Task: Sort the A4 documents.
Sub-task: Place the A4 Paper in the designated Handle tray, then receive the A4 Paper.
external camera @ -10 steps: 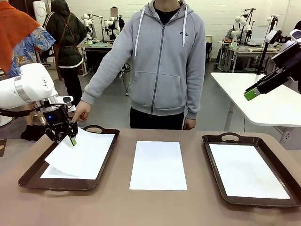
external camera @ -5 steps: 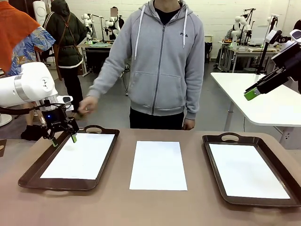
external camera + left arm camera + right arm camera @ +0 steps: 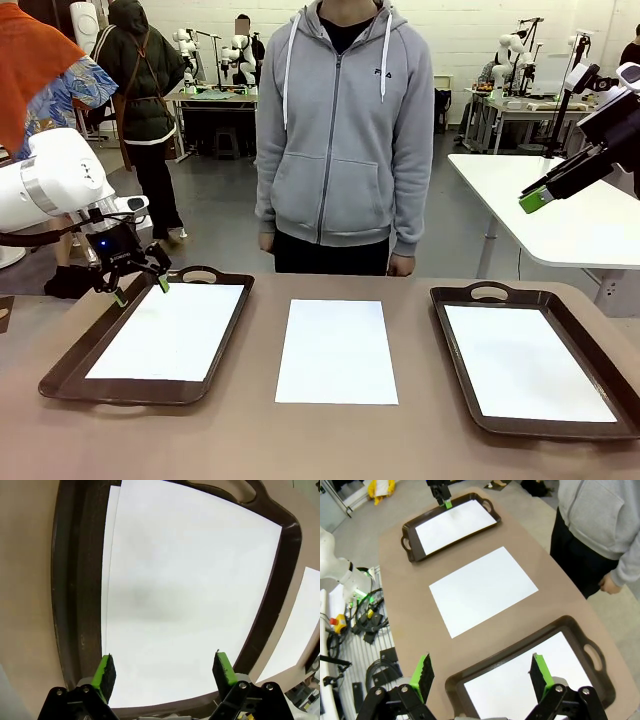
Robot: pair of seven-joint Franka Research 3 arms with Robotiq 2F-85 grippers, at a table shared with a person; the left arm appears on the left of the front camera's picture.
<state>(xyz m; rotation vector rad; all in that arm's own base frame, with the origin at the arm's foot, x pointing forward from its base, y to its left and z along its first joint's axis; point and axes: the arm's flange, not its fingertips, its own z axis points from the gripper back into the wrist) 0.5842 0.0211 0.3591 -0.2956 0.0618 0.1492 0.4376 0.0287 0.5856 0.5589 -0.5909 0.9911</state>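
A4 documents (image 3: 336,350) sit in three spots, two trays (image 3: 62,368) and table (image 3: 250,440); left gripper (image 3: 140,292) and right gripper (image 3: 482,672) gape empty.

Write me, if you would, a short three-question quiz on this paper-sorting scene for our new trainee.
1. True or false: the left gripper is shut on a sheet.
2. Multiple choice: the middle sheet is A) crumpled into a ball, B) flat on the table between the left tray and the right tray, C) standing on its edge.
3. Short answer: how do the jaws of the right gripper stand?

Key: 1 false, its jaws are open above the left tray; 2 B; 3 open, with nothing between them.
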